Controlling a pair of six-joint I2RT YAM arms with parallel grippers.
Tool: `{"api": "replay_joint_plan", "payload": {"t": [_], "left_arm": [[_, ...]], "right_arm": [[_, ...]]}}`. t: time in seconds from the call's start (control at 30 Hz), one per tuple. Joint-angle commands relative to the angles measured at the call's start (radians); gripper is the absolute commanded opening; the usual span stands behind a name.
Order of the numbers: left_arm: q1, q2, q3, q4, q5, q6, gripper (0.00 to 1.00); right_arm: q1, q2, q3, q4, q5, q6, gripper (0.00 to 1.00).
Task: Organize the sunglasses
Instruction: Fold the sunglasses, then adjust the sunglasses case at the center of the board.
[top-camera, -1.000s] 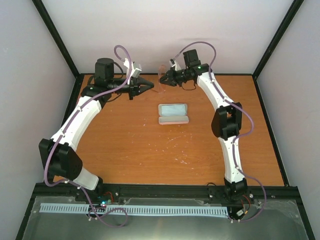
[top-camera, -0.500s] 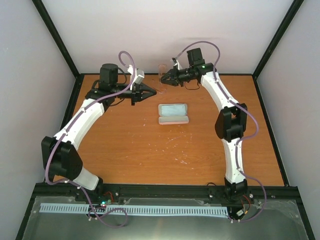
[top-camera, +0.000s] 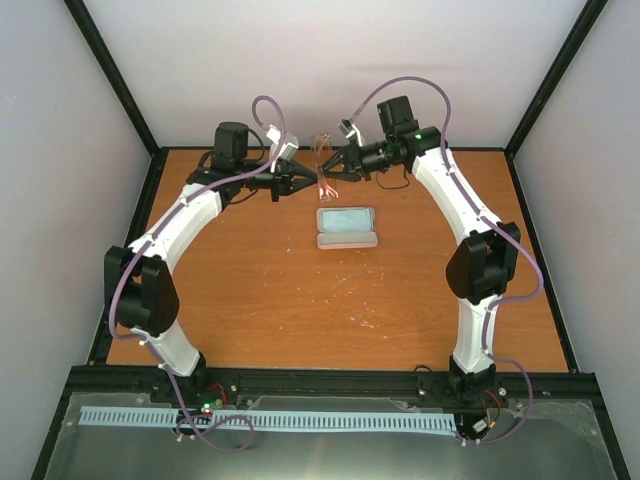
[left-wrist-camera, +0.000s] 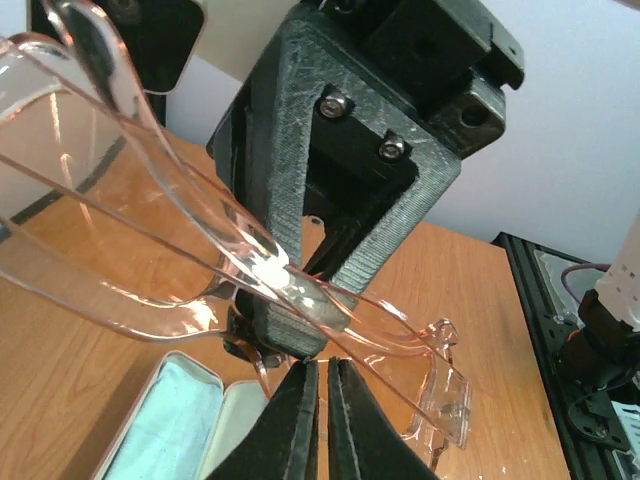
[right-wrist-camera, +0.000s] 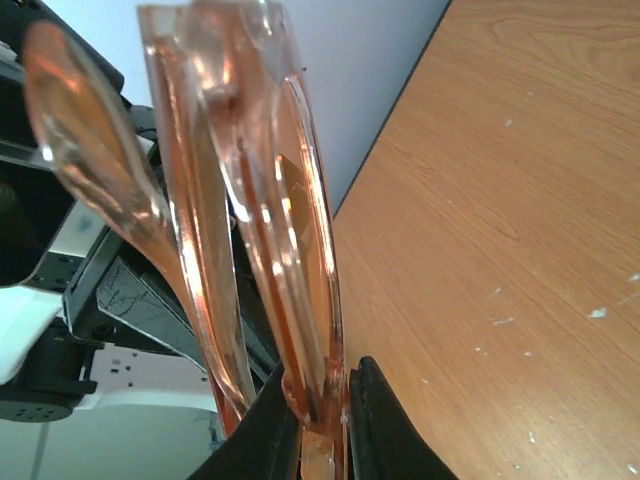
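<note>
Right gripper: My right gripper (right-wrist-camera: 318, 395) is pinching the sunglasses (right-wrist-camera: 300, 230). Its two fingers press on either side of the frame's edge, with amber plastic showing in the gap between them.
Sunglasses: They are up in the air above the table (top-camera: 250, 290), clear of the wood. They stand out from my right fingertips, with the lenses edge-on to that wrist camera. One slim arm curves away on the left side of that view.
Left gripper: My left gripper (left-wrist-camera: 322, 378) has its fingers pressed together, with only a hairline slit between the tips.
Left gripper to sunglasses: The tips sit right under a slim arm of the sunglasses, which crosses just beyond them. Glare on the clear plastic hides the meeting point, so I cannot tell whether I touch it.
Gripper to gripper: My two grippers point at each other, tips near but apart. My right one fills the view straight ahead of my left one, with the sunglasses between them.
Case: The case (top-camera: 346, 242) lies open on the table, below my left fingertips and a little to their left in that wrist view. From above it sits nearer the arm bases than both grippers, apart from them.
Cloth: The cloth (top-camera: 345, 221) lies inside the case.
</note>
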Motion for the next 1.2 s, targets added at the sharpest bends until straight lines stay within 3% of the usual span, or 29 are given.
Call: {"api": "replay_joint_plan", "payload": {"t": [0.0,0.1,0.17,0.33,0.53,0.63,0.9,1.17], "left_arm": [[-0.009,0.032,0.077,0.042,0.001,0.015,0.08],[-0.019,0.016,0.062,0.044,0.026,0.012,0.09],[-0.059,-0.006,0.037,0.013,0.026,0.042,0.08],[-0.13,-0.057,-0.09,-0.07,-0.007,0.15,0.01],[-0.144,0.027,-0.14,-0.365,-0.153,0.497,0.01],[-0.146,0.085,-0.146,-0.435,-0.23,0.587,0.01],[-0.227,0.225,-0.103,-0.443,-0.385,0.558,0.01],[-0.258,0.323,-0.071,-0.422,-0.422,0.491,0.01]], "right_arm": [[0.016,-0.022,-0.02,-0.095,0.031,-0.077,0.03],[-0.022,-0.012,-0.039,-0.088,0.177,-0.038,0.03],[-0.07,-0.023,-0.084,0.006,0.225,0.009,0.03],[-0.2,0.005,-0.127,0.113,0.263,0.045,0.03],[-0.242,0.062,-0.116,0.101,0.237,-0.019,0.03],[-0.256,0.081,-0.118,0.11,0.237,-0.033,0.03],[-0.263,0.088,-0.131,0.119,0.269,-0.058,0.03],[-0.264,0.123,-0.135,0.142,0.332,-0.064,0.03]]}}
